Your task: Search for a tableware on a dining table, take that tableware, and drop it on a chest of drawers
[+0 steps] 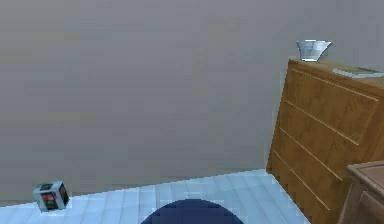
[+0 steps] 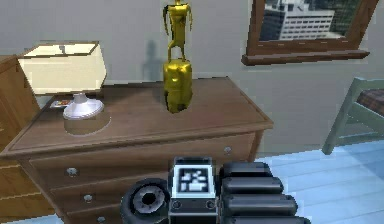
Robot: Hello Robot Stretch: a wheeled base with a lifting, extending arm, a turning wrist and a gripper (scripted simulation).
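my end effector, a dark round body, sits at the near edge of the arm side view before a dark brown wooden chest of drawers. i cannot tell if its fingers are apart or together, or if it holds anything. the white rounded base of a cream-shaded lamp rests on the chest's left part, left of a gold statue.

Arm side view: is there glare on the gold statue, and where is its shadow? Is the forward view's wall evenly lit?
Arm side view: the gold statue carries bright highlights on its rounded lower body; a faint grey shadow seems to lie on the wall just left of it. Forward view: the plain wall is lit evenly, without glare.
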